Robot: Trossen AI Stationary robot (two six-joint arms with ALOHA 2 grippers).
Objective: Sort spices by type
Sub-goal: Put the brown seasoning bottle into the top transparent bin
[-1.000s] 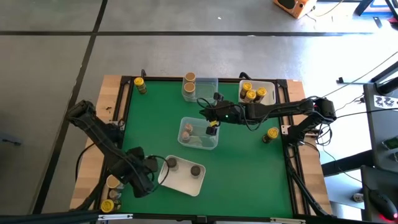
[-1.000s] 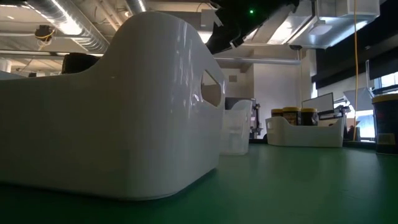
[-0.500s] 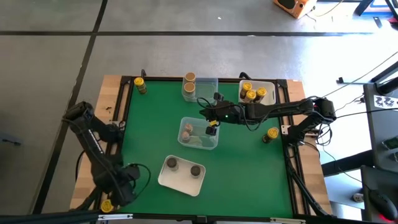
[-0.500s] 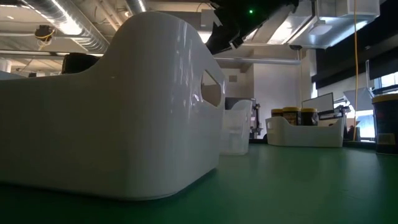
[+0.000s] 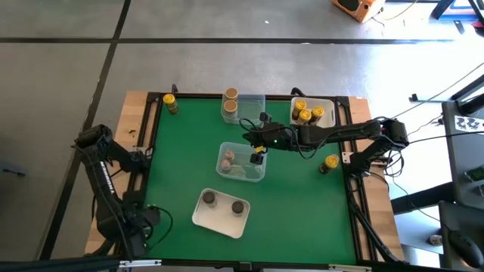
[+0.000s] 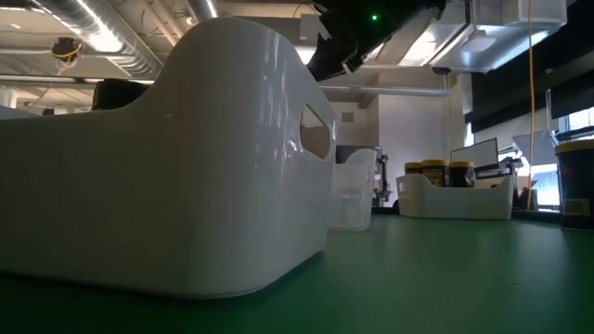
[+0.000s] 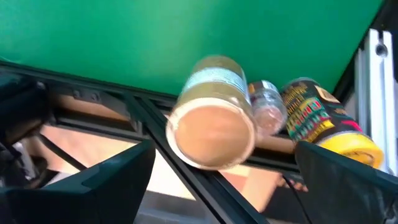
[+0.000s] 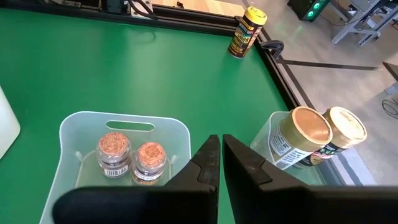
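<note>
1. Green felt-like matting (image 5: 287, 204) covers the table, framed by dark rails and bare wood edges.
2. At the mat's centre the right gripper (image 8: 220, 163) hangs with its two dark fingers pressed flat together, grasping nothing, just at the 3 o'clock rim of a clear plastic tray (image 5: 259, 154).
3. Inside that tray stand two small cylindrical spice jars with coppery, grainy tops (image 8: 114, 144).
4. At 12 o'clock a second clear tray (image 5: 254, 101) holds two tan-lidded jars (image 5: 231, 94); at 1 o'clock a white tray (image 5: 329, 105) holds yellow-lidded ones.
5. At 6 o'clock a rounded white tray (image 5: 220, 220) holds two dark grey-topped jars.
6. Loose yellow-topped jars stand at 11 o'clock (image 5: 170, 102) and 3 o'clock (image 5: 330, 163).
7. The left gripper (image 7: 217, 180), fingers spread wide and released, sits off the mat at 7 o'clock, facing a tan-lidded jar (image 7: 214, 121) and a yellow-lidded jar (image 7: 323, 118).
</note>
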